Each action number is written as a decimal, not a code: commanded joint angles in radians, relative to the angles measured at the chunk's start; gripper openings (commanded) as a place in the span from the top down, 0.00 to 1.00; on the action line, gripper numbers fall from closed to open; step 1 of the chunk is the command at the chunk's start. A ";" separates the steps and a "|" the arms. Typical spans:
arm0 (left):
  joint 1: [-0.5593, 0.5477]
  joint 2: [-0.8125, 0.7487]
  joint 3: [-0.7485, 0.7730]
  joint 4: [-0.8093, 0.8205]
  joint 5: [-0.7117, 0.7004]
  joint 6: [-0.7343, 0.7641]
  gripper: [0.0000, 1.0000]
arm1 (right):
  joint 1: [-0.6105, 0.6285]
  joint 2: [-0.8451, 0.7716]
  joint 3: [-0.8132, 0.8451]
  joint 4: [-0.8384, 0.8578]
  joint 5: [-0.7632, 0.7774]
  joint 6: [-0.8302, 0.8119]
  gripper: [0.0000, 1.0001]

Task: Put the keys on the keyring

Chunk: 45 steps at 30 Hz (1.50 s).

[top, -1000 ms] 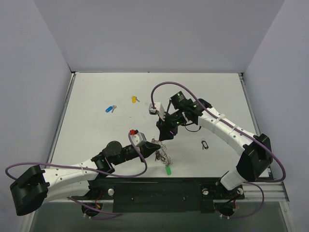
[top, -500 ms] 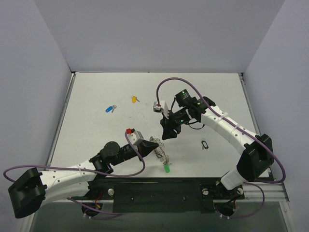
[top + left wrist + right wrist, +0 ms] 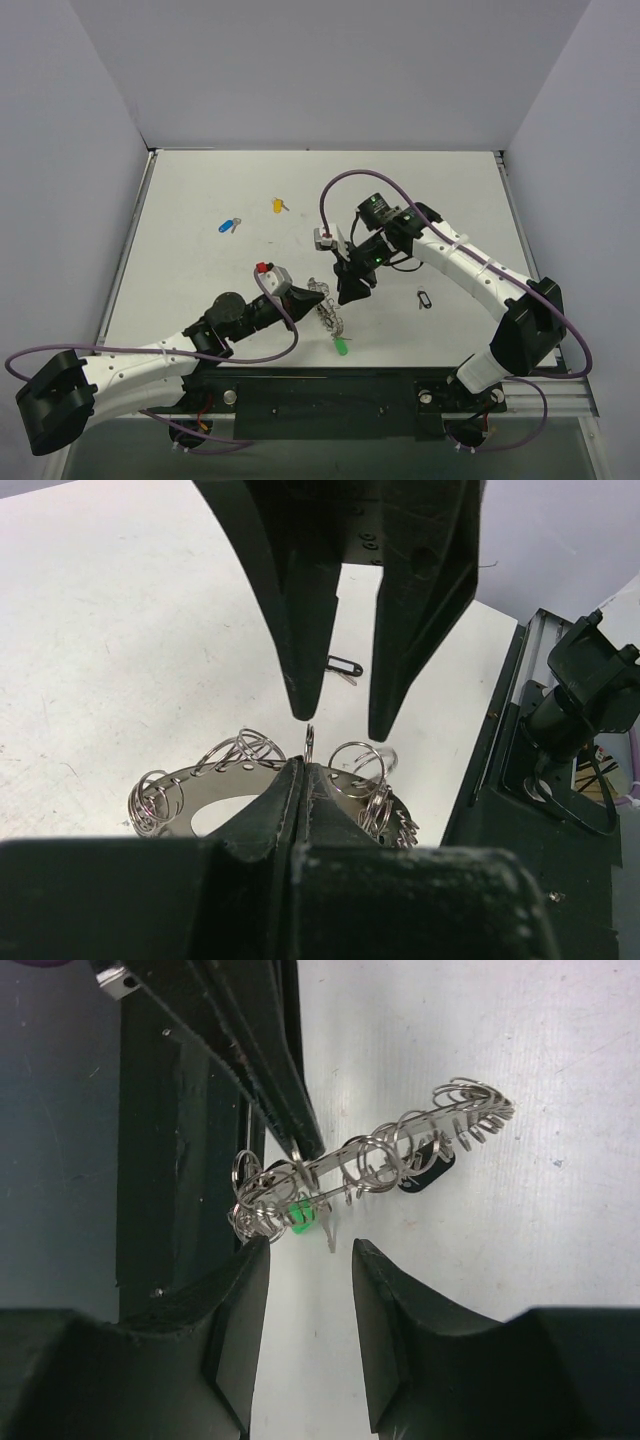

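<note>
My left gripper (image 3: 312, 299) is shut on the keyring (image 3: 327, 312), a flat metal plate hung with several wire split rings; it shows in the left wrist view (image 3: 250, 777) and the right wrist view (image 3: 375, 1158). A green-headed key (image 3: 342, 347) hangs from it, also seen in the right wrist view (image 3: 300, 1214). My right gripper (image 3: 349, 293) is open and empty, its fingers (image 3: 305, 600) right above the ring. A blue-headed key (image 3: 228, 225) and a yellow-headed key (image 3: 279, 205) lie far back on the table.
A small black tag (image 3: 424, 298) lies on the white table to the right of the grippers; it also shows in the left wrist view (image 3: 343, 666). The black rail (image 3: 330, 395) runs along the table's near edge, close under the keyring.
My left gripper has moved the keyring a little back and left. My right gripper has moved level toward it, now just over the ring.
</note>
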 commanded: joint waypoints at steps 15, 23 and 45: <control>0.013 -0.037 0.040 -0.013 0.125 0.093 1.00 | -0.055 -0.060 0.110 -0.315 -0.166 -0.386 0.60; 0.016 -0.039 0.085 -0.083 0.187 0.223 1.00 | -0.012 0.034 0.225 -0.669 -0.187 -0.920 0.49; 0.014 0.035 0.129 -0.040 0.270 0.346 1.00 | 0.045 0.009 0.181 -0.395 -0.064 -0.550 0.60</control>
